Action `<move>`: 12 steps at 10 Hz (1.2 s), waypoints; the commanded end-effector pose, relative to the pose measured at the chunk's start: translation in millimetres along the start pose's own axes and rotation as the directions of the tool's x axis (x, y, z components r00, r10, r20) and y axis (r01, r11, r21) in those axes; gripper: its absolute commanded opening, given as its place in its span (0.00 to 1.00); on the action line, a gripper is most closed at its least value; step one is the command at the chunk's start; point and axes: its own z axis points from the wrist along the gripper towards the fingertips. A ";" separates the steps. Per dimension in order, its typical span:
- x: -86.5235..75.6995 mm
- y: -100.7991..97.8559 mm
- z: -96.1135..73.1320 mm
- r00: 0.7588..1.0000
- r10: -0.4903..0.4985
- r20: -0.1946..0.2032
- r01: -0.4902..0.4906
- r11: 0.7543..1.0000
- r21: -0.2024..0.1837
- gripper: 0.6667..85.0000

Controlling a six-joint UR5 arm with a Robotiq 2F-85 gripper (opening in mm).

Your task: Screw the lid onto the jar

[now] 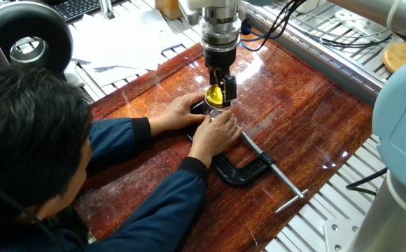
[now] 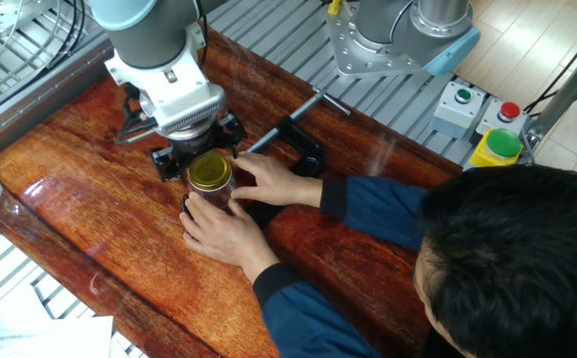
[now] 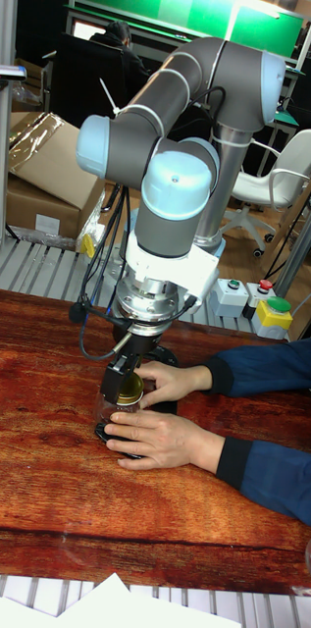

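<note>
On the wooden counter, a person's two hands steady the jar, rigid, slick, breakable glass. Its shiny yellow lid sits on the mouth: light, stiff, best gripped across its rim. The claw hangs at the lid, fingers apart astride it; whether they touch is unclear.

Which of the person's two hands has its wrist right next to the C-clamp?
The right hand, whose wrist is next to the black C-clamp. The left hand rests on the other side of the lid, right by the clamp's black end.
</note>
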 end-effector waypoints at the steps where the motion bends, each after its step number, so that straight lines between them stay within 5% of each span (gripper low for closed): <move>1: -1.6 2.3 1.3 1.000 0.006 0.015 -0.006 1.000 -0.005 1.00; 12: 8.9 8.0 2.0 1.000 0.000 0.011 0.000 1.000 -0.015 1.00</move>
